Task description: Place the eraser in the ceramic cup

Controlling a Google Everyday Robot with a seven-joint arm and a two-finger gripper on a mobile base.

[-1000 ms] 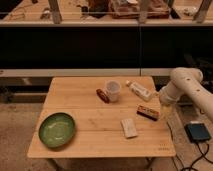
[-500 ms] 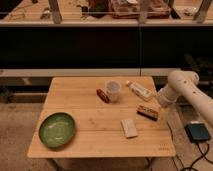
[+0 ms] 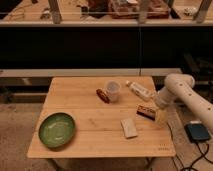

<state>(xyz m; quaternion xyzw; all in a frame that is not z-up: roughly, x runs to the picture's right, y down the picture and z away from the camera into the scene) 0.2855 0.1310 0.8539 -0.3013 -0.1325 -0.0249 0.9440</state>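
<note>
The eraser, a pale rectangular block, lies flat on the wooden table, front of centre. The white ceramic cup stands upright further back, near the table's middle. My gripper hangs at the end of the white arm over the table's right edge. It is just beside a small orange and dark box. It is to the right of the eraser and apart from it, and well in front and right of the cup.
A green plate sits at the front left. A brown-red object lies just left of the cup. A pale bottle lies on its side at the back right. A dark pad lies on the floor to the right.
The arm has shifted slightly at the table's right edge, its end coming down toward the small box. The objects on the table have not moved.
</note>
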